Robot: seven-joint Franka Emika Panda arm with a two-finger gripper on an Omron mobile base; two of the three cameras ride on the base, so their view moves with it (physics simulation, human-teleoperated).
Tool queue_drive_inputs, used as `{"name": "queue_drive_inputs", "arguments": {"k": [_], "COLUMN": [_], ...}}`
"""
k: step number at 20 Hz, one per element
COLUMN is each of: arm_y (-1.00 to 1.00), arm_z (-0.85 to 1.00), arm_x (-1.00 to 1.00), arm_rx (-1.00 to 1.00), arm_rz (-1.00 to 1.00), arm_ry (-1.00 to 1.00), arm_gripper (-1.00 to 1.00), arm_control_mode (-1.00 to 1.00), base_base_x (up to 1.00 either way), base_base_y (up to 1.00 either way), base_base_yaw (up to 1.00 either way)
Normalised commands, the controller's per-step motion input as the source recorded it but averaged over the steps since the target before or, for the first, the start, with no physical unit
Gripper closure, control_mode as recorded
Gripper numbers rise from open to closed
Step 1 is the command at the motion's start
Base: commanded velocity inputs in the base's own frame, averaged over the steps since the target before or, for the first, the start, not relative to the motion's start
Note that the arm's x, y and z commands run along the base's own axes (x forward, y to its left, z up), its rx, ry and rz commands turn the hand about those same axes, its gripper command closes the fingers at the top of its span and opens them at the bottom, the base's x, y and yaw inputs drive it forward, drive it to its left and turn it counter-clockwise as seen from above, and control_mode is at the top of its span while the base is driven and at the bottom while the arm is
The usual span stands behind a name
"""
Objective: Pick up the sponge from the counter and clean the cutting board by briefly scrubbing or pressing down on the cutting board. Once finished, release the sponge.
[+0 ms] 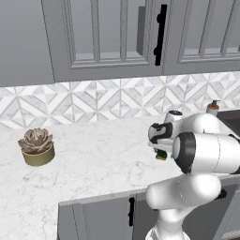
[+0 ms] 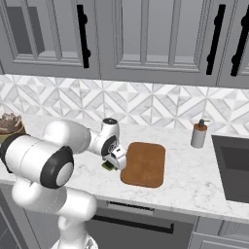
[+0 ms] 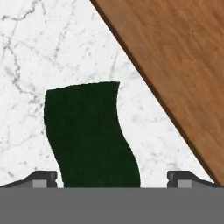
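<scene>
The sponge (image 3: 89, 133) lies on the white worktop (image 3: 26, 65), just left of the cutting board (image 2: 144, 163). The claw (image 3: 112, 178) is lowered over it, fingers spread to either side, released. Grasp pending; scrubbing and release remain to be done.

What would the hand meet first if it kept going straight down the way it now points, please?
Most likely the sponge: its dark green top lies between the fingertips of the hand, on the counter beside the cutting board. How much gap remains is unclear.
</scene>
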Motion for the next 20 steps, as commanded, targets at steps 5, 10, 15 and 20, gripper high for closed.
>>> {"name": "queue_drive_inputs", "arguments": {"k": [5, 10, 15, 20], "arm_y": [0.00, 0.15, 0.21, 0.00], "arm_z": [-0.14, -0.18, -0.11, -0.22], "arm_x": [0.05, 0.05, 0.05, 0.00], "arm_rx": [0.00, 0.00, 0.00, 0.00], "arm_rz": [0.00, 0.01, 0.03, 0.04], "arm_ry": [0.00, 0.00, 0.00, 0.00], "arm_gripper": [-1.00, -1.00, -1.00, -1.00], "arm_control_mode": [-1.00, -1.00, -1.00, -1.00], "base_base_x": [0.00, 0.00, 0.00, 0.00], "base_base_y": [0.00, 0.00, 0.00, 0.00], "base_base_yaw": [0.00, 0.00, 0.00, 0.00]}}
